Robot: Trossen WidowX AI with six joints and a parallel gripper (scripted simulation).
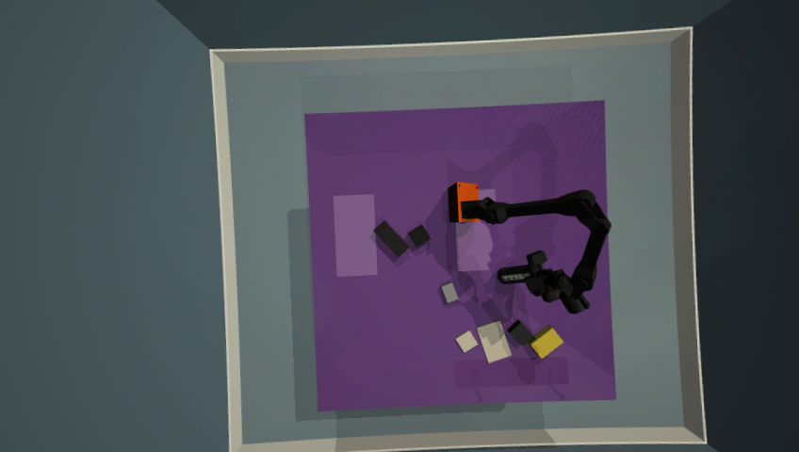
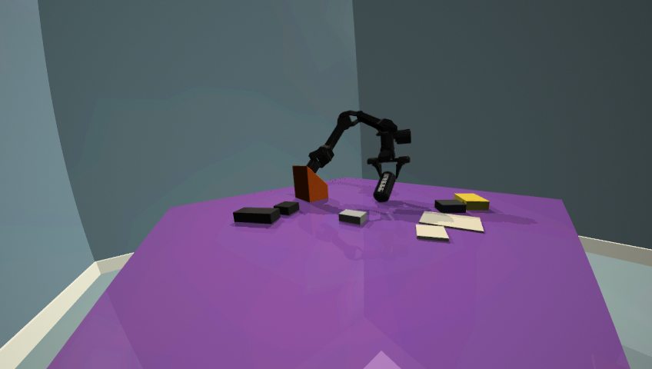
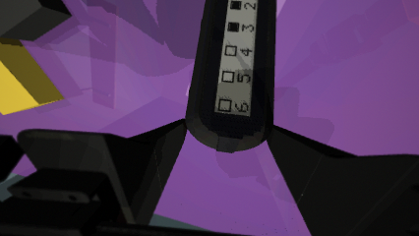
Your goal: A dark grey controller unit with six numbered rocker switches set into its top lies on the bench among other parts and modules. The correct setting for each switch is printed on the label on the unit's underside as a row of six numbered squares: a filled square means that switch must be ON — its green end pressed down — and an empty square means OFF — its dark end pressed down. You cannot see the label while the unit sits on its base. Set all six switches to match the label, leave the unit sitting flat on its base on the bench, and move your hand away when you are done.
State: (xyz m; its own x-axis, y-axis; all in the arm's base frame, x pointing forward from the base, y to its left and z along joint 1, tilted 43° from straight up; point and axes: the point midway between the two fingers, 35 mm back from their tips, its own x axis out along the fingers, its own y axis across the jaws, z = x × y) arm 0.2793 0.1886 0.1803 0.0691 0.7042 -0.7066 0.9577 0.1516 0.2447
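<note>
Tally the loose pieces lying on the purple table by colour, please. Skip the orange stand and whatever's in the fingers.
Black or dark grey: 3 (long block, small block, medium block)
Light grey: 1 (pale block)
Yellow: 1 (yellow block)
Cream: 2 (large tile, small tile)
Total: 7

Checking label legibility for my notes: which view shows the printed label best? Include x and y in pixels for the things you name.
The wrist view: the label (image 1: 514, 276) (image 2: 384, 182) (image 3: 235, 64) is large there, squares 2 to 6 readable, though its top end is cut off. The top and exterior views show only a small, unreadable strip.
</note>
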